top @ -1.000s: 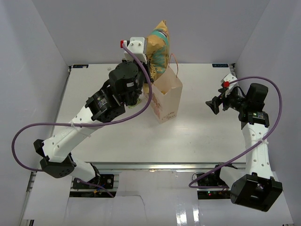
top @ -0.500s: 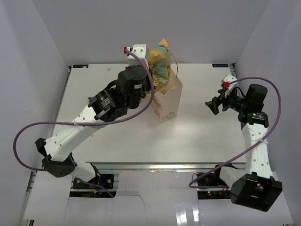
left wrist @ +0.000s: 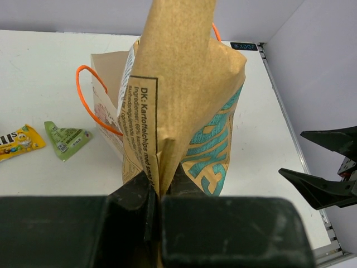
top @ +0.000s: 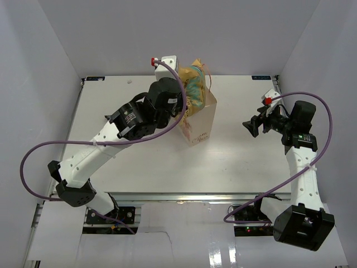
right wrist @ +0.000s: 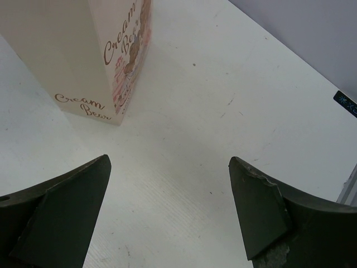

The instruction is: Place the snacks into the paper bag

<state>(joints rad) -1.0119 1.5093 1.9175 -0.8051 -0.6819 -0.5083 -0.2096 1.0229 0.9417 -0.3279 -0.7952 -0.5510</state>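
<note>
My left gripper [top: 181,95] is shut on the side of the large yellow crisp packet [top: 192,89], which hangs partly inside the cream paper bag [top: 199,124]. In the left wrist view my left gripper [left wrist: 160,187] clamps the packet [left wrist: 178,95], with the bag [left wrist: 109,89] and its orange handle [left wrist: 83,95] behind it. A yellow candy wrapper [left wrist: 17,142] and a green one [left wrist: 67,138] lie on the table left of the bag. My right gripper [top: 252,124] is open and empty, right of the bag; its view shows the gripper [right wrist: 170,209] and the bag's printed side [right wrist: 120,53].
White enclosure walls stand on the left, back and right. The table's right edge rail [right wrist: 347,187] is close to my right gripper. The left arm's purple cable [top: 33,167] loops out over the left side of the table.
My left gripper has lowered the crisp packet from above the bag down into its mouth. The right arm has not moved.
</note>
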